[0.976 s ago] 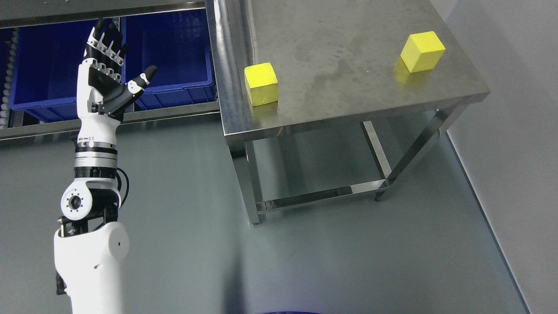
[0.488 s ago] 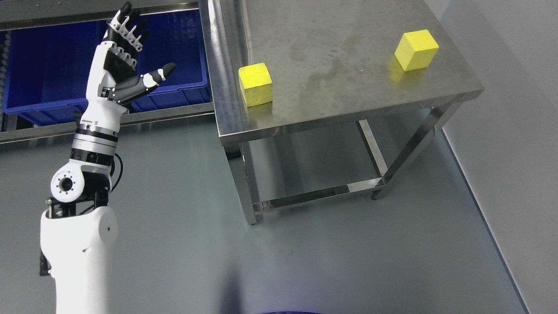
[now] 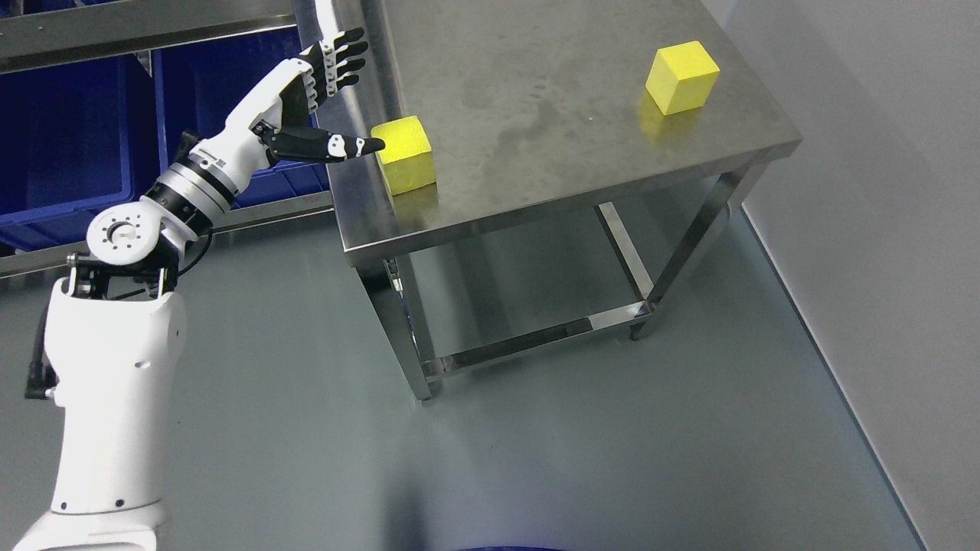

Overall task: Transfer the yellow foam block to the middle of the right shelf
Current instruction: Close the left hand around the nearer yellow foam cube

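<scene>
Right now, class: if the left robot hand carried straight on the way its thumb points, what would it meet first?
Most likely the near yellow foam block: the left robot hand is open, its thumb tip about level with the block's left face. Depth is unclear; contact cannot be confirmed.

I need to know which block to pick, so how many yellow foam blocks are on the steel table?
2. One yellow block sits near the table's left edge by the left hand; the other block sits near the far right corner.

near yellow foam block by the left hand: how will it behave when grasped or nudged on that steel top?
The near yellow foam block is probably light and may give a little under the fingers. Being a cube resting flat on the steel table, it should slide rather than roll. The smooth top suggests the open left hand could shove it easily.
</scene>
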Available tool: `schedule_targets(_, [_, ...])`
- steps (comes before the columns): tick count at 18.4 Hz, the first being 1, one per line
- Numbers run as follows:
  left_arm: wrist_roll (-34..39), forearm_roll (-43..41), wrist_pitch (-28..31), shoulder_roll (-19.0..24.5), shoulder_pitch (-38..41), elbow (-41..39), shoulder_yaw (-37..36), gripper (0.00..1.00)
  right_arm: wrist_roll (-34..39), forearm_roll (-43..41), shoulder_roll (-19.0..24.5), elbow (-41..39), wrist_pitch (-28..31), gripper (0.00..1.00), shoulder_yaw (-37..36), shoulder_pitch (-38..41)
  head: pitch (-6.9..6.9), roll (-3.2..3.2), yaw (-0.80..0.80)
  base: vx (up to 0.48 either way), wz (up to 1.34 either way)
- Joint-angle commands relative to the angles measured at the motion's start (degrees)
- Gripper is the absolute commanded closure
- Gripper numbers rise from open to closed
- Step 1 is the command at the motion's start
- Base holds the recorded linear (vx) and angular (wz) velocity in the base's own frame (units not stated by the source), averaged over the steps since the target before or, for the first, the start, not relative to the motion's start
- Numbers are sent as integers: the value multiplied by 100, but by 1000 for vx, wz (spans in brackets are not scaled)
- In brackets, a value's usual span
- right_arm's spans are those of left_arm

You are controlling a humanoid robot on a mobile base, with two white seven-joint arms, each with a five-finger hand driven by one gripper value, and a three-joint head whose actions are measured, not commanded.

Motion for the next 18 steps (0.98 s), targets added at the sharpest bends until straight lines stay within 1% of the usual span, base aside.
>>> schedule_targets(1, [-185,-829,60,260,-412,751,-916,0,0,18,-100,-100,-5,0,-70,141,0,0,0,5,-65])
schedule_targets(4, [-185,-865,60,268,-368,751,-1074,0,0,18,-100,-100,-5,0,-70,132,0,0,0,0,0])
schedule_targets(6, [-176,-987,43,260,-359,952,-1198,0,0,18,-100,-100,-5,0,-70,141,0,0,0,-2,12])
schedule_targets(13, [-167,-1418,-255,-215,-447,1603,-1172,0,0,18,-100,-100,-5,0,-70,141,0,0,0,0,4])
schedule_targets(14, [-167,-1418,-308,-232,-473,1639,-1172,3,0,18,-100,-100,-5,0,-70,132,0,0,0,0,0])
schedule_targets(16, [-159,-1418,-414,-250,-473,1648,-1128,13,0,18,-100,-100,-5,0,-70,141,0,0,0,0,0])
schedule_targets(17, [-159,-1410,-527,-242,-465,1648,-1102,19,0,18,-100,-100,-5,0,-70,141,0,0,0,0,0])
schedule_targets(18, [-159,-1401,-685,-241,-447,1648,-1032,29,0,18,-100,-100,-5,0,-70,132,0,0,0,0,0])
